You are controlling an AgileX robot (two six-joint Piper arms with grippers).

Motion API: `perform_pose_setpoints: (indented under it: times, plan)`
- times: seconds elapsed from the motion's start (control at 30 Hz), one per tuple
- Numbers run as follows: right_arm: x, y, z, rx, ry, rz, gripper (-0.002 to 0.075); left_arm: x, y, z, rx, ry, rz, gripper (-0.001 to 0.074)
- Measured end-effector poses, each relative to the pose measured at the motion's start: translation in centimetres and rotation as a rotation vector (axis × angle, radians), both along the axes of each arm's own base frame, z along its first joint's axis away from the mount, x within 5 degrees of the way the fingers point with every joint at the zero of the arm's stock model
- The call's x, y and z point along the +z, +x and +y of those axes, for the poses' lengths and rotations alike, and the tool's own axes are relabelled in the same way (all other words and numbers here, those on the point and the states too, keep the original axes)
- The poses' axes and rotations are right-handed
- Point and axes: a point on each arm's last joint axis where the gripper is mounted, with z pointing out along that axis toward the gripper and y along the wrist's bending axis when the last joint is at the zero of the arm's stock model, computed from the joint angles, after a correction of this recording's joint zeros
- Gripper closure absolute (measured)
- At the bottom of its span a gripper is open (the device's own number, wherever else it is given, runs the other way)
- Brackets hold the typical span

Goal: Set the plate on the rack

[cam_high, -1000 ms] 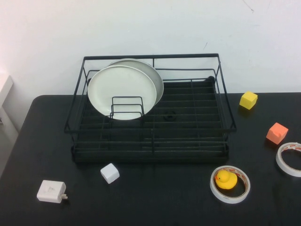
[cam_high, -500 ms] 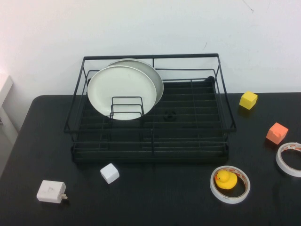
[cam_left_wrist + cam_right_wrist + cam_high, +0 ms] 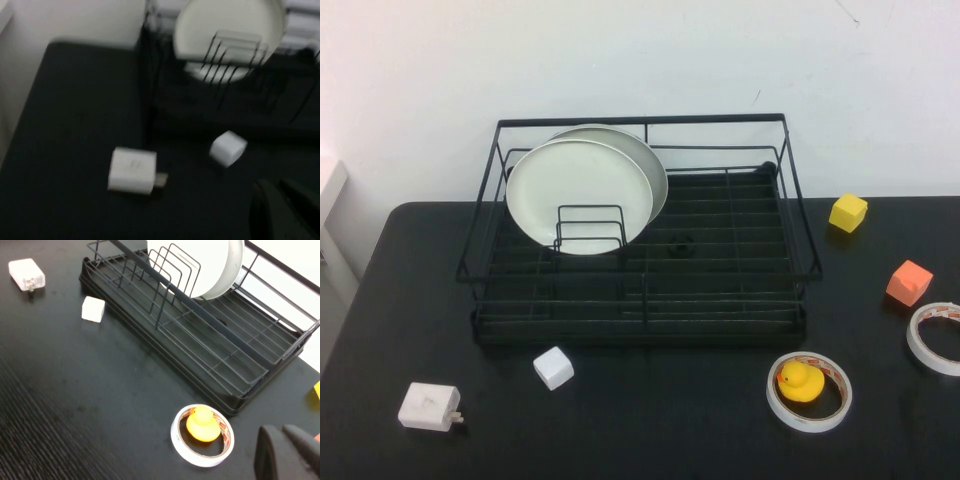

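The black wire rack (image 3: 640, 262) stands at the middle back of the table. Two round plates stand upright in its left part, behind the small wire dividers (image 3: 590, 228). The front plate (image 3: 578, 192) is bright white; a duller plate (image 3: 650, 165) leans right behind it. Both arms are out of the high view. My left gripper (image 3: 276, 186) is shut and empty, well above the table in front of the rack's left end. My right gripper (image 3: 280, 430) is shut and empty, above the table next to the tape roll. The plate (image 3: 200, 265) and rack (image 3: 220, 355) also show in the right wrist view.
A white charger (image 3: 429, 407) and a white cube (image 3: 553, 368) lie in front of the rack on the left. A tape roll (image 3: 809, 392) holds a yellow duck (image 3: 799, 381). A yellow block (image 3: 848, 212), an orange block (image 3: 909, 282) and another tape roll (image 3: 936, 338) lie on the right.
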Motion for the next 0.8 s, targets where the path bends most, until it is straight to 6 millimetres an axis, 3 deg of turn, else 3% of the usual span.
perform_pose_setpoints:
  times: [0.2, 0.3, 0.8]
  plan:
    - [0.0, 0.0, 0.0, 0.002, 0.000, 0.002, 0.0728, -2.1, 0.1, 0.4, 0.051, -0.018, 0.090, 0.0736]
    - [0.0, 0.0, 0.0, 0.002, 0.000, 0.002, 0.0728, -1.8, 0.4, 0.4, 0.060, -0.038, 0.023, 0.0737]
    - [0.0, 0.0, 0.1, 0.004, 0.007, 0.004, 0.0728, -1.9, 0.4, 0.5, 0.076, -0.035, 0.025, 0.0736]
